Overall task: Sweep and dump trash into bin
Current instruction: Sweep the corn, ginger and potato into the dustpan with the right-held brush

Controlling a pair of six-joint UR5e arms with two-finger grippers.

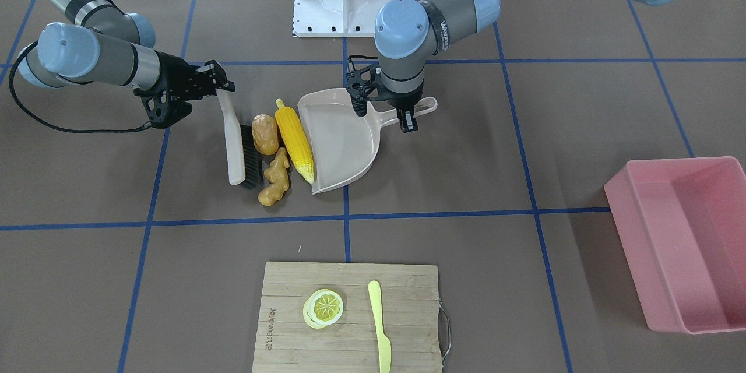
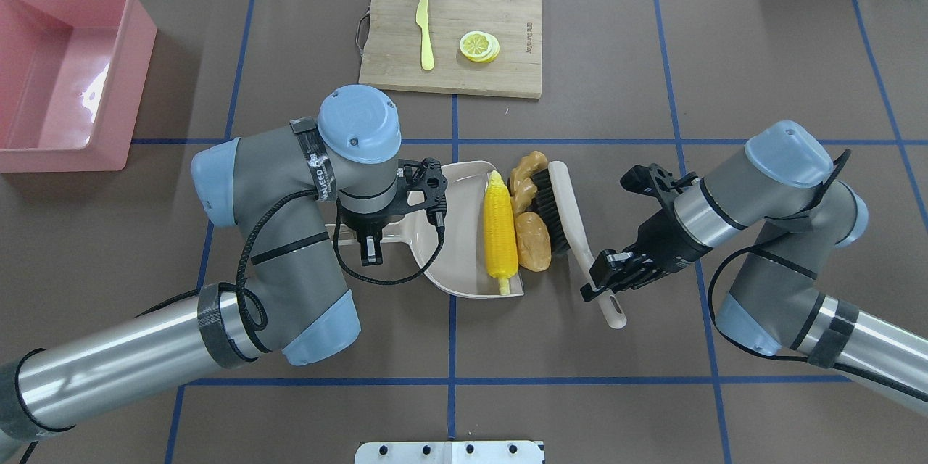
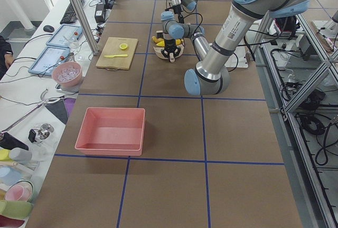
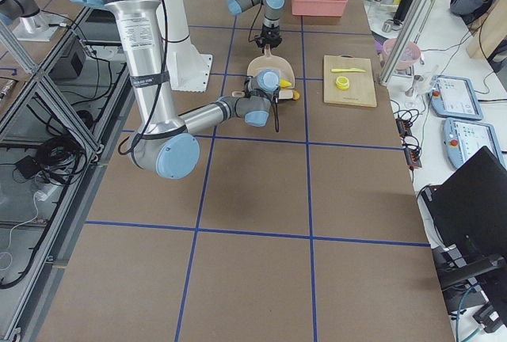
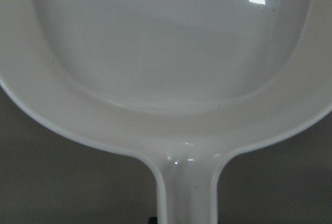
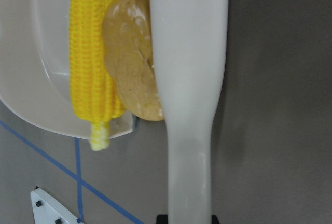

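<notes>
Right claw (image 2: 607,277): clenched on the handle of the brush (image 2: 573,221), whose bristles press against the potato (image 2: 533,241) and ginger root (image 2: 526,175) just ahead of it.
Left claw (image 2: 370,248): clamped on the handle of the dustpan (image 2: 455,232) (the wrist view shows the handle running straight into the grip), pan flat on the surface (image 2: 652,377), mouth facing the right claw.
Step in hand: sweeping; judged about halfway, nothing is fully inside the pan.
Corn cob (image 2: 499,232): lying on the pan's lip, between pan and brush; long axis along the pan's mouth, parallel to the brush, stalk end toward the robot.
Next move: push the brush further toward the left claw, so all three roll in.
Bin (image 2: 69,72): well beyond the left claw, far out on its side.
</notes>
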